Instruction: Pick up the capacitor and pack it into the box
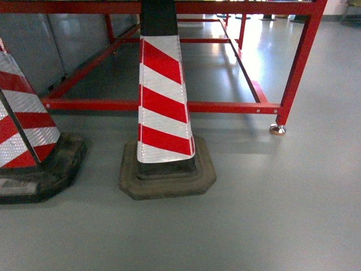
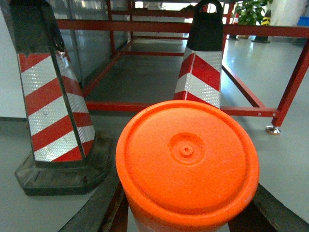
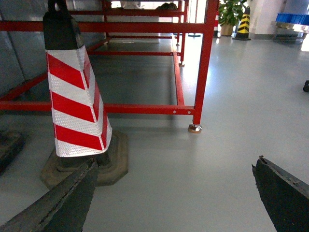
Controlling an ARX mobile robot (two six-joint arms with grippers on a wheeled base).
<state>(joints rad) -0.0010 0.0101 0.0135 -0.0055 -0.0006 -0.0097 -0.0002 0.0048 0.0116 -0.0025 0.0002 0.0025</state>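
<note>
The capacitor [image 2: 187, 154], an orange cylinder with a round flat end cap, fills the lower middle of the left wrist view. My left gripper [image 2: 186, 215] is shut on it, with a dark finger [image 2: 94, 212] pressed to each side. In the right wrist view, my right gripper [image 3: 176, 193] is open above the bare grey floor, nothing between its dark fingers [image 3: 63, 198]. Neither gripper shows in the head view. The box is out of view.
Two red-and-white striped traffic cones stand on dark bases straight ahead, one in the middle [image 1: 163, 101] and one at the left [image 1: 25, 130]. Behind them runs a red steel frame [image 1: 225, 106] with a metal foot [image 1: 277, 129]. Grey floor lies to the right.
</note>
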